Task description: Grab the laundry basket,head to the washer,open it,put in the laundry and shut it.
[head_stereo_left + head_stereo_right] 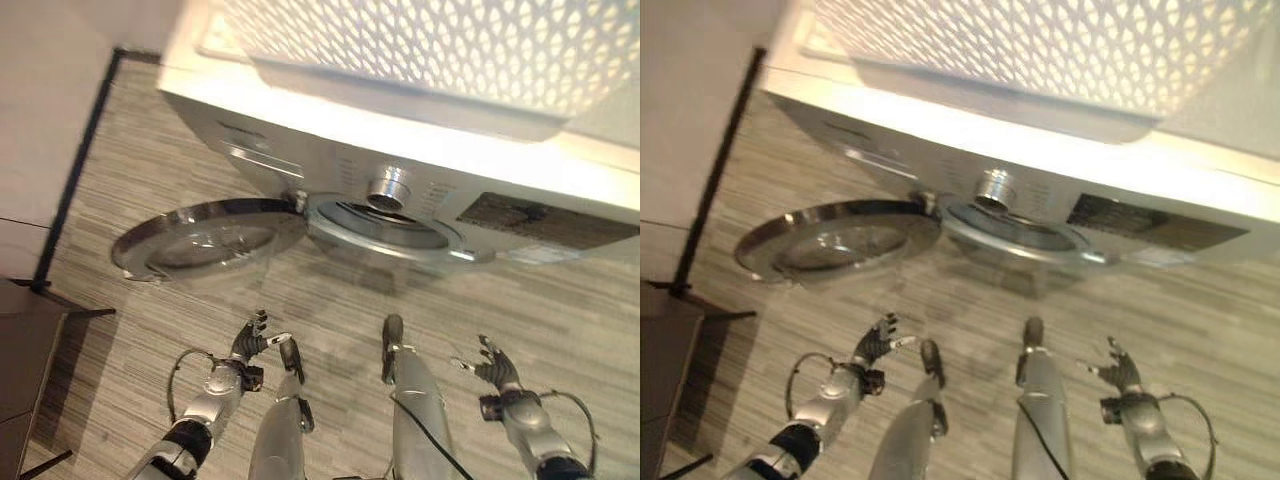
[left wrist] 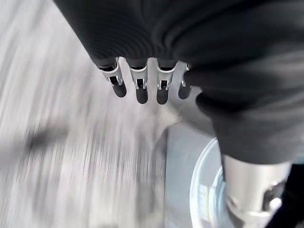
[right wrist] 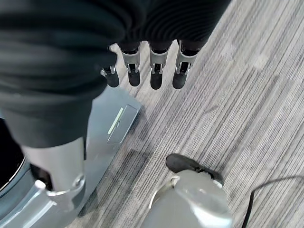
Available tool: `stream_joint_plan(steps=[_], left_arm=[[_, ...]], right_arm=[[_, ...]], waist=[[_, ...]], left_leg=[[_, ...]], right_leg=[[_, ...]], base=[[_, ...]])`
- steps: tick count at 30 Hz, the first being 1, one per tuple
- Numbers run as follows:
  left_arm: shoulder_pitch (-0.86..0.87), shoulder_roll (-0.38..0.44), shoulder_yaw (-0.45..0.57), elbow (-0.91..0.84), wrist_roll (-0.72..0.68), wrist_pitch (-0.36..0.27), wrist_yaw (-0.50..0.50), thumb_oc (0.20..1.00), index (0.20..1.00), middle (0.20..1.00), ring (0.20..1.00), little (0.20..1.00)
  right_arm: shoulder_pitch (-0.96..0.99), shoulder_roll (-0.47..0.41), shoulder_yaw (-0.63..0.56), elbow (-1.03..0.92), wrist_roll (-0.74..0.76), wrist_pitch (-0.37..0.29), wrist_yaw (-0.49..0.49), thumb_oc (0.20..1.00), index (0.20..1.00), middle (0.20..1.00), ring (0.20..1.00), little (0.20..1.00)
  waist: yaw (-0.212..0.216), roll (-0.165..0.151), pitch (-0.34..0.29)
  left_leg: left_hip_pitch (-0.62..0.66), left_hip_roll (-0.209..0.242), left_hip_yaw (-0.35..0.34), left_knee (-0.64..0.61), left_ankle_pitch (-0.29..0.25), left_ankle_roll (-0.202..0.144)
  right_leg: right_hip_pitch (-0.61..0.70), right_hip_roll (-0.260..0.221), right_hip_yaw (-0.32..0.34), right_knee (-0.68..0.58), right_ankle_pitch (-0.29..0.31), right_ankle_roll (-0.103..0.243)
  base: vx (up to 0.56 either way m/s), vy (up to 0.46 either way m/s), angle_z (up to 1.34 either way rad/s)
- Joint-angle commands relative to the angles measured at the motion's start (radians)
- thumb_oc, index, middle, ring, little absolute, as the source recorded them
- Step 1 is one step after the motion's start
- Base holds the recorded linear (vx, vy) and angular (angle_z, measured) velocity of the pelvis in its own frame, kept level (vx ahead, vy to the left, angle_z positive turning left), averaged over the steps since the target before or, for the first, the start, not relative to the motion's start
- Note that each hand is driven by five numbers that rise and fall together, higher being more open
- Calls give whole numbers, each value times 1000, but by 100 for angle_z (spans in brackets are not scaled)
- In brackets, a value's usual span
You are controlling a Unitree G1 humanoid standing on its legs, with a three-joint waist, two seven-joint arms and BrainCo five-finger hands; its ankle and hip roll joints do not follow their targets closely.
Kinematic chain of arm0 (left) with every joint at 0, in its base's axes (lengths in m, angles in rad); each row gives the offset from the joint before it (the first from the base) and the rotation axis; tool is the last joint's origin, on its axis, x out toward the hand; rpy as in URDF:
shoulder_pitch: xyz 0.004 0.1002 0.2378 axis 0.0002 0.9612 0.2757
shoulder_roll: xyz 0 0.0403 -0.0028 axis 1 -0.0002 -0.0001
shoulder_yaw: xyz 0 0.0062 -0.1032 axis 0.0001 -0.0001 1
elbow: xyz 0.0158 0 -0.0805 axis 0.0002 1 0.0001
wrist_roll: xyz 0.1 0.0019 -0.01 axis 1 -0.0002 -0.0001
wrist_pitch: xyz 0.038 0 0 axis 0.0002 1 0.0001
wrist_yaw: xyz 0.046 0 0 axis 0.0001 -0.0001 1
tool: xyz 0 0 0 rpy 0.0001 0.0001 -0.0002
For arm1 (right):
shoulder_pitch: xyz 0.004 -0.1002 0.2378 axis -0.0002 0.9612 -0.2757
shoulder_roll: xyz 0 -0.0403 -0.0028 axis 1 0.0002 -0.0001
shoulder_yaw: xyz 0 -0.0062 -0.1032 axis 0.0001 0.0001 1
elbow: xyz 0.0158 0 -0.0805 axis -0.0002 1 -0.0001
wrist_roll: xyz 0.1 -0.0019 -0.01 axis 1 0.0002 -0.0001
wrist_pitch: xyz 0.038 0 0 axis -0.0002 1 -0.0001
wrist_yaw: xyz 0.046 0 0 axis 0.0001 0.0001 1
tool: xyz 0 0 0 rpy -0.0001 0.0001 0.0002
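Note:
A white perforated laundry basket [image 1: 430, 50] stands on top of the silver washer [image 1: 300, 130]. The washer's round door [image 1: 205, 240] is swung wide open to the left, and the drum opening [image 1: 385, 225] shows below a silver knob [image 1: 390, 187]. Whether laundry lies in the drum or in the basket cannot be seen. My left hand [image 1: 250, 340] hangs low in front of the door, open and empty, with its fingers [image 2: 142, 88] straight. My right hand [image 1: 492, 365] hangs low to the right of the opening, also open and empty, with its fingers [image 3: 152, 71] relaxed beside the washer's front panel [image 3: 111, 123].
Striped grey floor [image 1: 560, 310] runs in front of the washer. A pale wall with a black edge strip [image 1: 85, 150] is on the left. Dark furniture [image 1: 25, 370] stands at the lower left.

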Motion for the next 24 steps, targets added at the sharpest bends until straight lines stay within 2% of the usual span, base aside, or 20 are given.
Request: stream_joint_plan(steps=[1,3,6,8,9,10,12,13,14,15,16,17,19,20,21,22,24], left_arm=[[-11,24,114,60,224,20,45,1000,1000,1000,1000,1000],[7,29,155,126,246,25,53,1000,1000,1000,1000,1000],[21,52,212,184,225,26,54,1000,1000,1000,1000,1000],[17,91,253,230,232,25,63,1000,1000,1000,1000,1000],[13,114,265,234,235,23,70,1000,1000,1000,1000,1000],[-12,182,290,266,240,23,74,1000,1000,1000,1000,1000],[-34,213,301,294,237,25,76,1000,1000,1000,1000,1000],[-93,283,302,336,256,23,92,1000,1000,1000,1000,1000],[-131,322,288,340,279,25,103,1000,1000,1000,1000,1000],[-133,323,287,341,279,24,103,1000,1000,1000,1000,1000],[-228,399,229,329,350,23,143,1000,1000,1000,1000,1000],[-231,399,227,331,350,23,143,1000,1000,1000,1000,1000],[-349,496,129,312,457,21,194,1000,1000,1000,1000,1000],[-350,496,129,312,457,21,194,1000,1000,1000,1000,1000],[-429,560,67,280,546,41,238,1000,1000,1000,1000,1000],[-516,596,18,285,565,41,256,1000,1000,1000,1000,1000],[-595,620,-9,303,560,54,284,1000,1000,1000,1000,1000]], right_arm=[[43,4,-18,22,-77,17,33,1000,1000,1000,1000,1000],[40,9,-26,109,-88,27,48,1000,1000,1000,1000,1000],[51,4,-27,105,-110,39,70,1000,1000,1000,1000,1000],[62,1,-20,115,-125,44,93,1000,1000,1000,1000,1000],[66,-5,-19,108,-128,43,101,1000,1000,1000,1000,1000],[71,-15,-12,102,-127,43,115,1000,1000,1000,1000,1000],[71,-14,-4,106,-129,45,121,1000,1000,1000,1000,1000],[67,-11,11,108,-128,42,131,1000,1000,1000,1000,1000],[63,-12,17,101,-123,39,136,1000,1000,1000,1000,1000],[62,-11,16,101,-123,39,136,1000,1000,1000,1000,1000],[53,-8,29,87,-106,32,136,1000,1000,1000,1000,1000],[52,-6,28,87,-106,32,135,1000,1000,1000,1000,1000],[51,-3,62,53,-101,18,140,1000,1000,1000,1000,1000],[51,-3,62,53,-101,18,140,1000,1000,1000,1000,1000],[42,-1,72,46,-91,4,138,1000,1000,1000,1000,1000],[31,6,81,40,-69,0,135,1000,1000,1000,1000,1000],[29,15,97,27,-65,-5,133,1000,1000,1000,1000,1000]], waist=[[9,-76,11],[18,-79,-14],[22,-88,-44],[27,-106,-69],[28,-115,-77],[31,-138,-90],[30,-149,-95],[25,-176,-99],[23,-186,-97],[24,-187,-97],[18,-209,-88],[19,-211,-89],[8,-240,-72],[8,-240,-72],[5,-255,-54],[-4,-269,-47],[-9,-281,-41]], left_leg=[[73,-5,-37,20,-15,-80],[91,-11,-40,11,-25,-76],[104,-16,-46,3,-34,-74],[112,-19,-50,3,-45,-71],[109,-20,-55,3,-48,-70],[98,-24,-61,3,-53,-67],[93,-26,-61,3,-55,-66],[77,-30,-60,3,-60,-62],[68,-32,-61,3,-57,-62],[67,-33,-61,3,-56,-62],[42,-37,-69,3,-54,-61],[40,-38,-70,3,-54,-60],[-1,-44,-73,3,-49,-58],[-1,-44,-73,3,-49,-58],[-26,-45,-71,3,-49,-57],[-62,-51,-72,3,-38,-57],[-87,-50,-77,3,-31,-57]], right_leg=[[161,-9,-6,-313,194,87],[192,-19,-10,-321,197,95],[225,-28,-19,-342,205,103],[250,-35,-27,-368,219,112],[254,-37,-27,-376,224,115],[257,-39,-30,-389,235,123],[259,-40,-29,-399,243,126],[257,-43,-26,-418,259,135],[252,-44,-24,-423,266,137],[251,-45,-24,-423,267,137],[241,-49,-24,-435,279,143],[239,-50,-24,-435,280,144],[222,-58,-18,-455,305,154],[222,-58,-18,-455,305,154],[209,-60,-15,-474,328,165],[180,-64,-6,-483,344,171],[159,-67,-4,-488,354,176]], base=[[67,224,17],[48,177,15],[35,142,14],[38,132,5],[20,203,16],[3,157,20],[-14,135,12],[-46,159,1],[-42,112,1],[-78,88,9],[-57,51,15],[-84,84,18],[-66,86,18],[-70,134,12],[-68,129,0],[-69,152,2],[-14,64,2]])
